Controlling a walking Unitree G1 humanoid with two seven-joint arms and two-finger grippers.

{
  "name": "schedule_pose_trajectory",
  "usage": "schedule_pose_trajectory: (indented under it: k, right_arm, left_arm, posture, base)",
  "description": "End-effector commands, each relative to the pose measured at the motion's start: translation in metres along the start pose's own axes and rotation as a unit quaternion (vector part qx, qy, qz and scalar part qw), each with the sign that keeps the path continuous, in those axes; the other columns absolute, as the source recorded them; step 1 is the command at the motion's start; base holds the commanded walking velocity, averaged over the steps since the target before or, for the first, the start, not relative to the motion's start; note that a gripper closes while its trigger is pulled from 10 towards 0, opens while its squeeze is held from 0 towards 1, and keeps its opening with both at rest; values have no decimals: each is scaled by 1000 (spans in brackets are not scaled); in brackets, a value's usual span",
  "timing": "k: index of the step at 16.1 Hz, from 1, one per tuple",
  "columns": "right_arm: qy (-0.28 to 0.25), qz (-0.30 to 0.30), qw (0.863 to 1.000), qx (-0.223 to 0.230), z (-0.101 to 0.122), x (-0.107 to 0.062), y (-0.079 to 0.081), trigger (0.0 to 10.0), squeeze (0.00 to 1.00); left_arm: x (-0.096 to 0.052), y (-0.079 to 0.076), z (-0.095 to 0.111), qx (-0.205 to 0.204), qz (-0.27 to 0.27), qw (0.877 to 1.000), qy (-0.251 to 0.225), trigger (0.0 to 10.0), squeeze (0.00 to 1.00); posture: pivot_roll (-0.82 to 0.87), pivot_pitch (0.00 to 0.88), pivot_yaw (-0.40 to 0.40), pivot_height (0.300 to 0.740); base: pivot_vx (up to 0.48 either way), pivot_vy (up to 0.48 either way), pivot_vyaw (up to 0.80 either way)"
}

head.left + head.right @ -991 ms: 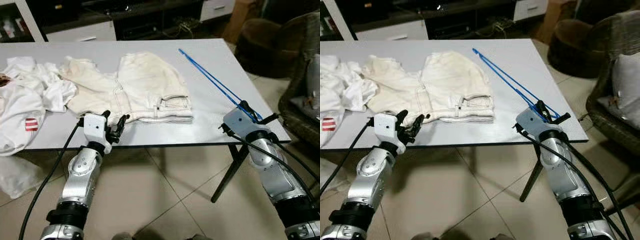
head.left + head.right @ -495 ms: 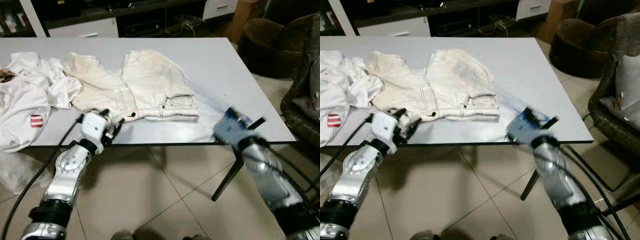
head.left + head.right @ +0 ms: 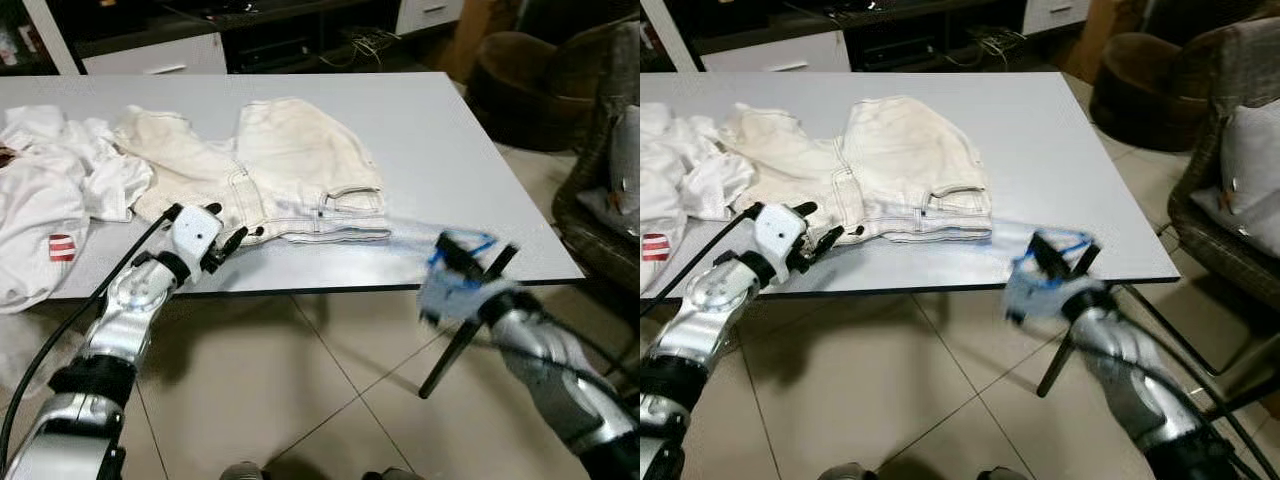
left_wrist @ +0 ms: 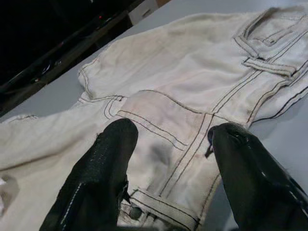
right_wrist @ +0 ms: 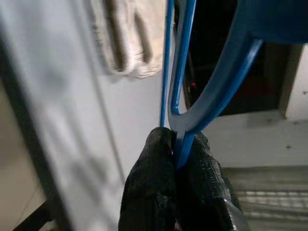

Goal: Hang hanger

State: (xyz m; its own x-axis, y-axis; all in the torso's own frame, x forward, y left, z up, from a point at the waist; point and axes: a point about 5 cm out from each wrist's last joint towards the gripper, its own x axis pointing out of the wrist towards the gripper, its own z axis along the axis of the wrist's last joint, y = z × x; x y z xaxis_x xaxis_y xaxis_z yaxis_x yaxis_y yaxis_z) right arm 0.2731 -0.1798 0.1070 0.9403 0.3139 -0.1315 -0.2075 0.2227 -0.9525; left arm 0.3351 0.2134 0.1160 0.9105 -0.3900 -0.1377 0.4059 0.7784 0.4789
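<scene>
White shirt (image 3: 40,215) lay far left on table (image 3: 450,150). Left gripper (image 4: 168,159) hovered fingers spread over cream shorts (image 3: 290,170), closer than a second ago. Right gripper (image 5: 175,144) pinched blue hanger (image 5: 180,72), swung round toward shorts, motion-blurred beside front edge. Hanger lifted; carry to shorts likely next.

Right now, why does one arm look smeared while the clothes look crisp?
In the left eye view the right pincer and its blue hanger are streaked with motion blur, while the cream shorts and the table stay sharp. In the right wrist view the hanger is crisp but the background is smeared. The left wrist view is sharp on the shorts, and dark beyond the table.
</scene>
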Motion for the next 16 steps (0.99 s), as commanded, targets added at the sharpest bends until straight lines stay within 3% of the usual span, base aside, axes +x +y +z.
schedule_pose_trajectory:
  k: [1,2,3,6,10,14,15,16]
  right_arm:
    - [-8,0,1000,-6,3,0,0,10000,0]
    - [-6,0,1000,-7,3,0,2,10000,0]
    - [5,-21,1000,-2,7,8,-2,10000,0]
    - [0,-24,1000,-4,13,12,1,10000,0]
    - [0,-30,1000,2,16,13,0,10000,0]
    - [0,-31,1000,-1,16,13,-2,10000,0]
    - [0,-30,1000,-1,16,12,-2,10000,0]
    - [0,-29,1000,-1,15,11,-2,10000,0]
  left_arm:
    - [2,2,0,14,-8,1000,9,10000,0]
    - [3,1,-2,15,-16,1000,14,10000,0]
    - [4,0,-4,46,-57,997,33,10000,0]
    - [3,8,-7,82,-77,992,61,10000,0]
    - [3,7,-15,83,-90,989,89,10000,0]
    - [1,-4,-34,57,-74,986,136,10000,0]
    - [2,-5,-34,55,-72,987,134,3686,0]
    - [4,-6,-33,54,-70,988,128,0,0]
  posture:
    - [26,30,40,740]
    - [26,30,40,740]
    - [12,14,57,740]
    - [7,5,69,740]
    - [1,9,66,740]
    - [-5,22,52,740]
    - [-8,22,49,740]
    - [-8,22,49,740]
  base:
    - [0,0,0]
    - [0,0,0]
    - [0,0,0]
    - [0,0,0]
    - [0,0,0]
    - [0,0,0]
    - [0,0,0]
    - [0,0,0]
